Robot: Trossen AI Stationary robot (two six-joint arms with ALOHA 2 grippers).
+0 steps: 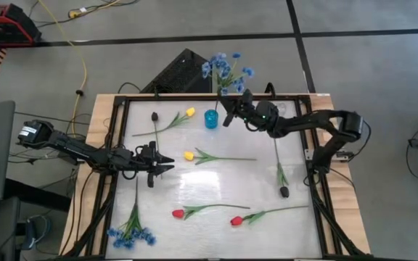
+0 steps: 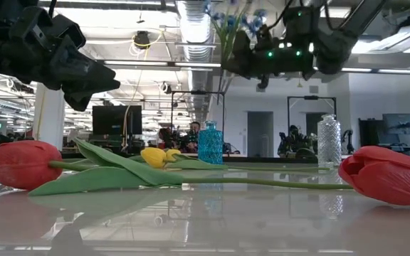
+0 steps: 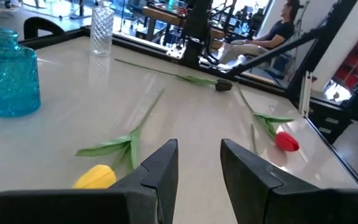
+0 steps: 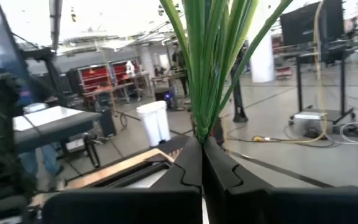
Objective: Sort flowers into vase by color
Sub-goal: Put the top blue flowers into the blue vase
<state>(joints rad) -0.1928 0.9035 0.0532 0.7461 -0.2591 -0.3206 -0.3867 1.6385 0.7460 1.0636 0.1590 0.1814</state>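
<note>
Blue flower spray (image 1: 227, 69), clamped by the right hand (image 1: 231, 110), hangs just beside the blue vase (image 1: 211, 119); left hand (image 1: 167, 164) idles half-open.

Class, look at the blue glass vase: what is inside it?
From above, the blue vase looks empty. The right end effector, beside it, holds the blue flower spray. The patterned glass hides the vase's bottom.
</note>
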